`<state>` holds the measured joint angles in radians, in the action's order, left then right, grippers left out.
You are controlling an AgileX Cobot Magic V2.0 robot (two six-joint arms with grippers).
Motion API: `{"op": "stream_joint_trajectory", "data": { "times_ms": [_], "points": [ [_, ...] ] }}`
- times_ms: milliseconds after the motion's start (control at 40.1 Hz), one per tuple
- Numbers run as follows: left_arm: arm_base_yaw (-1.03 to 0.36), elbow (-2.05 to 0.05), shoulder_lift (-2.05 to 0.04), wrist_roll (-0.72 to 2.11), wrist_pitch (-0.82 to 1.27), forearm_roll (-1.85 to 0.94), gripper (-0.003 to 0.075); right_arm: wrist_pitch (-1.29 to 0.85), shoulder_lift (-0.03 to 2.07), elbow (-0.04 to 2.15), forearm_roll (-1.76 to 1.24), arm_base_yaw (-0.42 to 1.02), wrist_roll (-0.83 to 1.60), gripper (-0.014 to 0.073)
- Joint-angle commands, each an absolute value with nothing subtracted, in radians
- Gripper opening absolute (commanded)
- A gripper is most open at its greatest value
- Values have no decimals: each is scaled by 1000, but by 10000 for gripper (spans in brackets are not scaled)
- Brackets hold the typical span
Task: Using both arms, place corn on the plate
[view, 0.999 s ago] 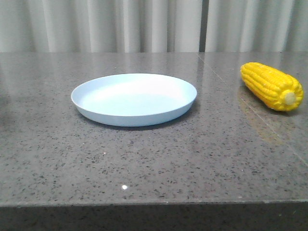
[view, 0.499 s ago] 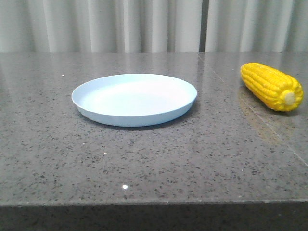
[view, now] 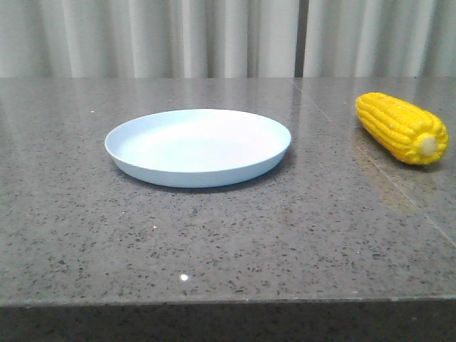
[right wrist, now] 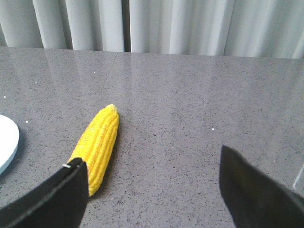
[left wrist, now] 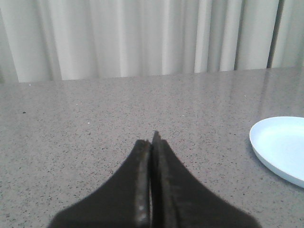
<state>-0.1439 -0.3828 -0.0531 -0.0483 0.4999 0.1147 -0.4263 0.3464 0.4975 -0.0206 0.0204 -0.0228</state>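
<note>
Front view shows nothing done yet: the corn (view: pixel 403 128) lies on the counter (view: pixel 228 242) at the right edge of the frame, well apart from the bare plate (view: pixel 198 147) at centre. Grasp, carry and placing all remain. The right end effector (right wrist: pixel 152 187) is spread wide well above the table; the left end effector (left wrist: pixel 151 183) is pressed closed, holding nothing. The corn is glossy yellow, kernel-rowed, with a pale stub end.

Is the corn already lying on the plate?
No, the corn lies on the table, apart from the empty plate.
</note>
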Motion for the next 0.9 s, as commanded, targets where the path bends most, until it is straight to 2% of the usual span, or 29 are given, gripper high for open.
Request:
{"op": "stream_joint_trajectory", "data": {
  "times_ms": [0,325,649,874],
  "points": [
    [-150,-394,-67,-51,413,117,-20,-333,361,528,-12,18,-15,591],
    [-150,-382,-67,-51,404,117,-20,-263,415,555,-19,18,-15,591],
    [-150,-382,-67,-51,398,117,-20,-347,811,785,-91,26,-15,591],
    [-150,-382,-68,-51,387,117,-20,-410,1072,928,-148,123,-15,591]
  ]
}}
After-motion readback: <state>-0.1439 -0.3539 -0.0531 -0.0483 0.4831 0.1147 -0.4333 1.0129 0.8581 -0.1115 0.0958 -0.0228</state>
